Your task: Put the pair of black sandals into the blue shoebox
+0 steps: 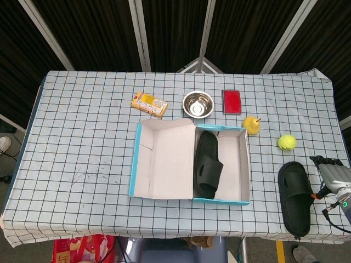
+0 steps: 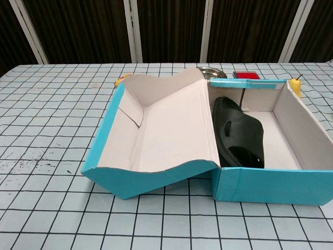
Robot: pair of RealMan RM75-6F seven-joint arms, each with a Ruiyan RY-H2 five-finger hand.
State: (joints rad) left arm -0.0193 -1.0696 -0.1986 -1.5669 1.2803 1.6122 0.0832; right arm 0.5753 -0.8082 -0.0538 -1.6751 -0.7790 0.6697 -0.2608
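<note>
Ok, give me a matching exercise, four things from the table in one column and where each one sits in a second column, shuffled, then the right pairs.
Things:
1. sandal in the box
2. second sandal
3. tennis ball
4. steel bowl

Places:
A. behind the blue shoebox, left of the red case
B. on the cloth beside the right hand
C. against the box's left wall
D. between pear and table's right edge

Pairs: 1-C, 2-B, 3-D, 4-A

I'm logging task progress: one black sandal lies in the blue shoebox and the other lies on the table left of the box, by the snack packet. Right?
Not quite. One sandal does lie in the blue shoebox, but the second sandal lies on the table to the right of the box, near the right hand and below the tennis ball. The head view shows it.
</note>
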